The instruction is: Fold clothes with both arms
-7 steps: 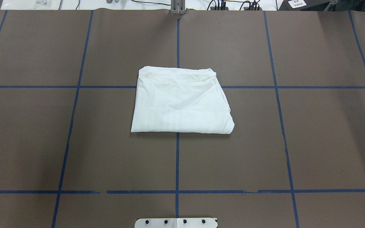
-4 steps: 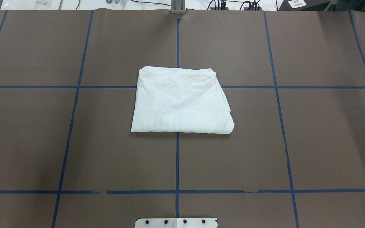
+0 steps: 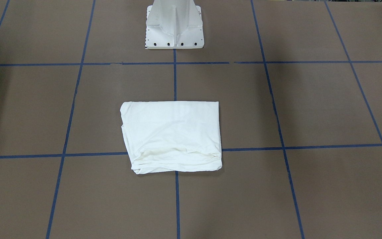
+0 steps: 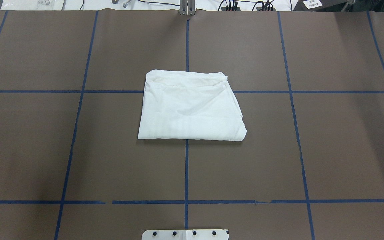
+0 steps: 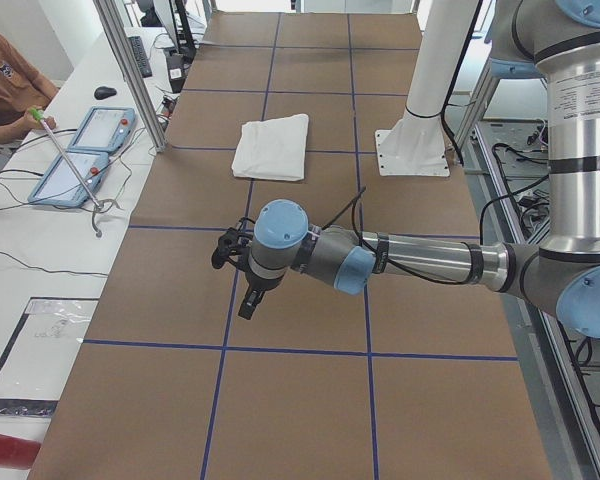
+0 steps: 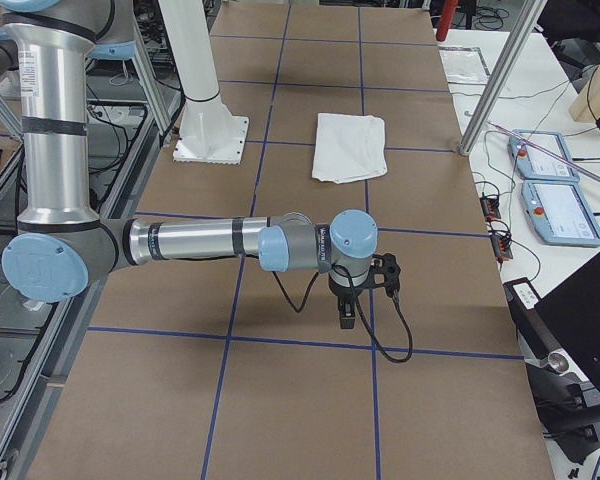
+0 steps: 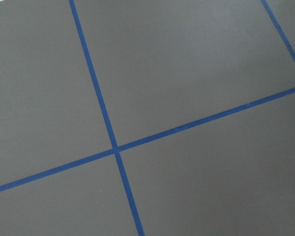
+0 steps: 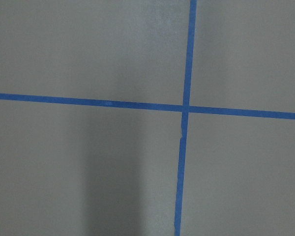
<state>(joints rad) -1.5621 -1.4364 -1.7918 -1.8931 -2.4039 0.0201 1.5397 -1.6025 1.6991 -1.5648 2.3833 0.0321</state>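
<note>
The white shirt lies folded into a compact rectangle at the middle of the brown table, its layered edge on the far side; it also shows in the front view, the left side view and the right side view. No text, collar or label shows. My left gripper hangs over bare table far from the shirt, toward my left end. My right gripper hangs over bare table toward my right end. I cannot tell whether either is open or shut. Both wrist views show only table and blue tape.
The white pedestal base stands at the robot's side of the table. Blue tape lines form a grid. Control pendants and an operator with a rod are beyond the far edge. A post stands there.
</note>
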